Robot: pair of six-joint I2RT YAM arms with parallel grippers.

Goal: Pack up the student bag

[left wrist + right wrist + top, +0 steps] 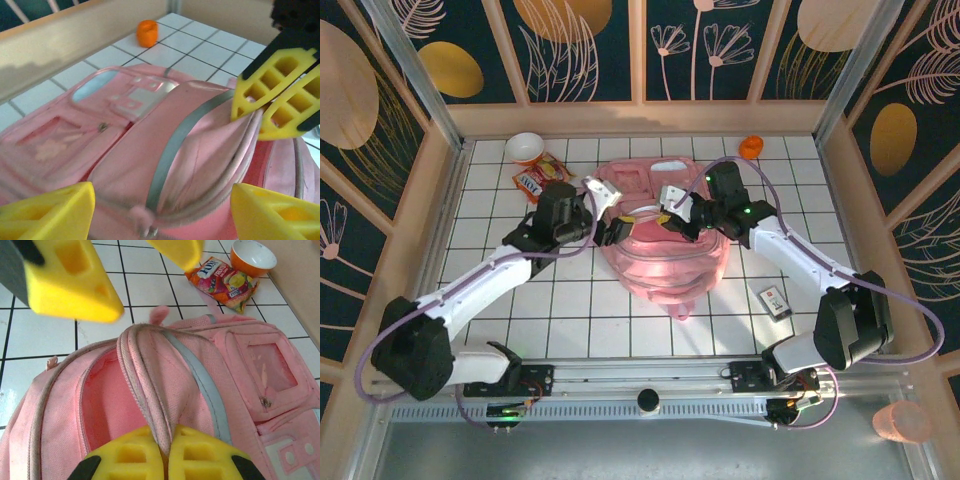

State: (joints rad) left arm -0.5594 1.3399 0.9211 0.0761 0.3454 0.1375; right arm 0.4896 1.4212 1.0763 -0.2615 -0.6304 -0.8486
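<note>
The student bag (665, 250), a large pink backpack, lies in the middle of the table with its main compartment unzipped. My right gripper (167, 452) is shut on the raised edge of the bag's front flap (150, 370), holding the opening apart so the pink lining (107, 400) shows. My left gripper (162, 215) stands open just left of that flap, one yellow finger (47, 212) on each side of it, with nothing clamped. In the top view the left gripper (610, 210) and the right gripper (672, 215) face each other over the bag's upper part.
A snack packet (540, 182) and an orange-and-white bowl (525, 147) lie at the back left. A small orange object (751, 146) sits at the back right. A small flat box (776, 301) lies right of the bag. Walls ring the tiled table.
</note>
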